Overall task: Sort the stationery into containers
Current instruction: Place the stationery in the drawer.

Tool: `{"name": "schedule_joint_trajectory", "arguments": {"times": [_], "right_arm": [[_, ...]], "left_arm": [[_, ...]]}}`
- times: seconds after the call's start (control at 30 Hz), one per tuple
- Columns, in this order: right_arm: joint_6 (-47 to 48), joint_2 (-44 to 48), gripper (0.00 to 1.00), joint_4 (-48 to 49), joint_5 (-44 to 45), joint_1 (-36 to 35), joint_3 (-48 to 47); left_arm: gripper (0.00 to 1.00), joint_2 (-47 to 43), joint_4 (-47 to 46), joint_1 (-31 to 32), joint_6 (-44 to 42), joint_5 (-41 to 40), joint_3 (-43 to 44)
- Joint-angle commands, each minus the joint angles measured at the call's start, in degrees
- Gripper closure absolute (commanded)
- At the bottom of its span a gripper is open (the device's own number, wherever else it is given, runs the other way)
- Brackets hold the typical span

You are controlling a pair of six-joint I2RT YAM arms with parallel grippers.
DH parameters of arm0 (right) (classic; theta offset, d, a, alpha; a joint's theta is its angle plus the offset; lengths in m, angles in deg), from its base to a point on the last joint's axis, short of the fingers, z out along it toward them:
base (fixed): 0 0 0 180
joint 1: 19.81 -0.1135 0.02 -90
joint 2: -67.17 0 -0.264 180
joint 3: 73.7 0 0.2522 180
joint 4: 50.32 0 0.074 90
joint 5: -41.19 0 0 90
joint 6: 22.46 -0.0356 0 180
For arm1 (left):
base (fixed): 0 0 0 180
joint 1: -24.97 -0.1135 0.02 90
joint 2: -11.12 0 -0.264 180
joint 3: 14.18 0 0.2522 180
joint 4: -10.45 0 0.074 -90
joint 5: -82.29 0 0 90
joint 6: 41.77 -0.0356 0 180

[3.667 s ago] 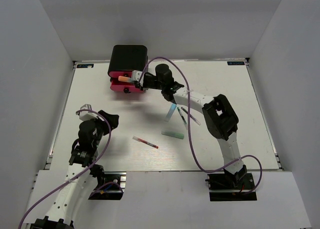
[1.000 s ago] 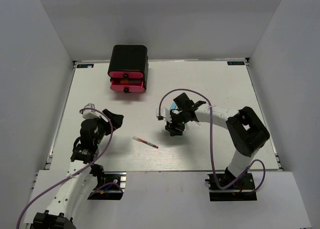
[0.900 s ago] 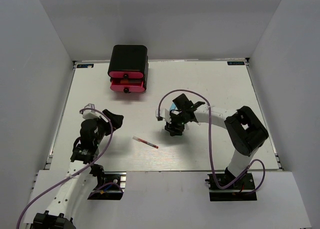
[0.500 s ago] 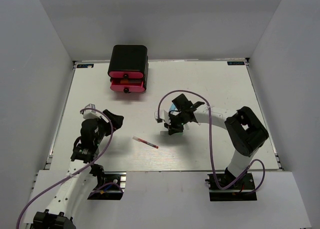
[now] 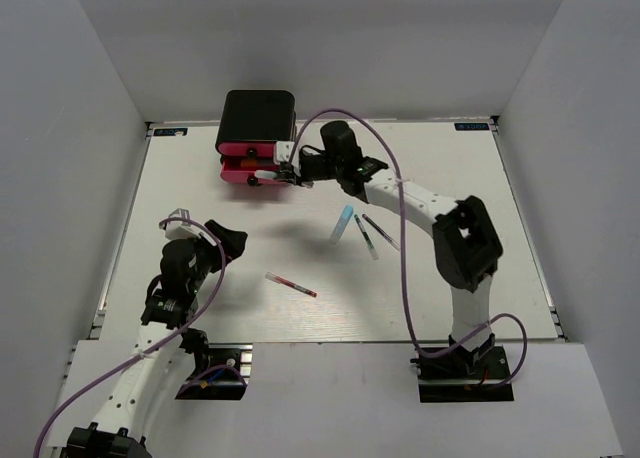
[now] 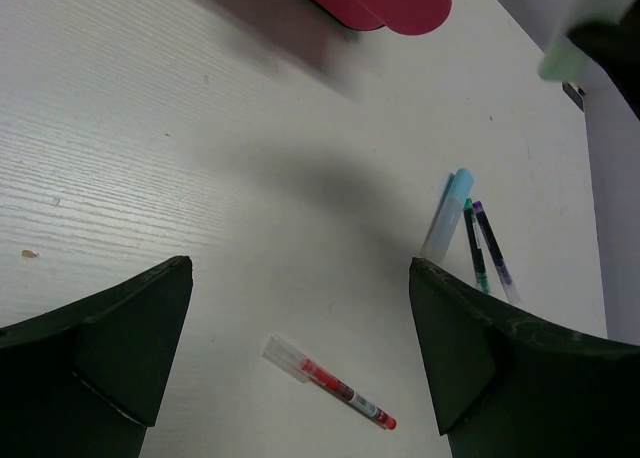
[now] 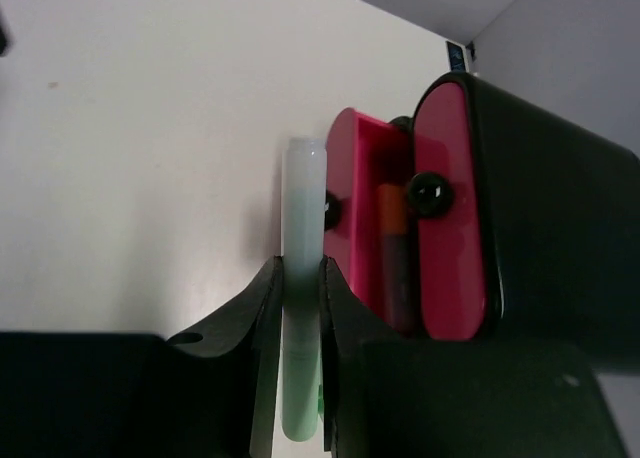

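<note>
Right wrist view: reaching far, the right gripper (image 7: 297, 288) pinches the green highlighter (image 7: 303, 228) beside the open pink drawer (image 7: 350, 178); the left gripper (image 6: 298, 278) gapes wide.

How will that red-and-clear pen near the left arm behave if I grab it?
The red-and-clear pen looks thin and round, lying flat on the smooth table, so a sideways nudge would probably roll it. It appears straight and rigid, likely light. Its slim barrel may slip unless gripped squarely.
</note>
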Motion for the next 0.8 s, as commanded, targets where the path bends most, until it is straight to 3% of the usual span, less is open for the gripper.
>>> {"name": "schedule_joint_trajectory", "arguments": {"times": [0.0, 0.23, 0.4, 0.63, 0.77], "right_arm": [[-4.5, -7.6, 1.00, 13.4, -0.6, -0.8, -5.3], [-4.9, -13.9, 1.00, 30.1, 0.7, -2.0, -8.2], [-4.3, -14.5, 1.00, 30.7, 1.2, -2.0, -10.0], [-4.3, -10.8, 1.00, 32.6, -1.4, -2.1, -4.6], [-4.3, -13.2, 1.00, 33.3, 0.5, -1.9, -7.7]], "left_arm": [[0.00, -0.6, -0.1, 0.2, 0.3, 0.0, -1.0], [0.00, -1.1, 0.4, 0.2, 0.3, -1.1, -1.0], [0.00, -1.1, 0.4, 0.2, 0.3, -1.1, -1.0], [0.00, 0.5, -1.8, 0.2, 0.3, -1.1, -1.0], [0.00, 2.2, -2.4, 0.2, 0.3, -0.5, -1.0]]}}
